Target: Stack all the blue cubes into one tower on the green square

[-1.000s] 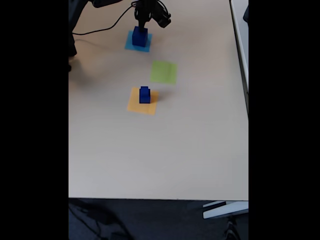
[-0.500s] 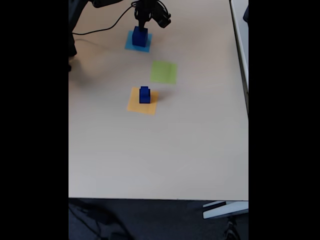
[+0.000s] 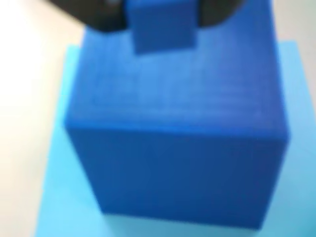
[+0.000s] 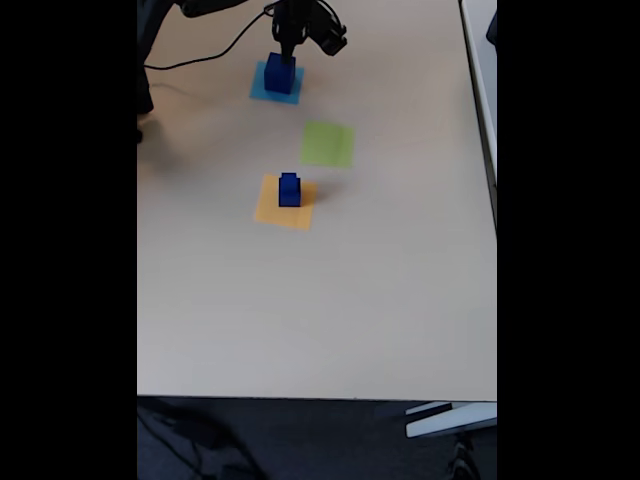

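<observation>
Two cube groups, none on flat light-green paper square (image 4: 327, 144) | gripper (image 4: 285, 50) risen slightly over large dark-blue cube (image 3: 175, 133) on light-blue square (image 4: 262, 88) | fingers pinch small blue cube (image 3: 161, 22) | I judge lift starting | orange-yellow square (image 4: 268, 210) stack (image 4: 289, 189) untouched.

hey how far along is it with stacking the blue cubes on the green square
Nothing is on the green square yet. The gripper is above the cube on the light-blue square, apparently holding a small cube. Two stacked cubes wait on the orange square.
</observation>
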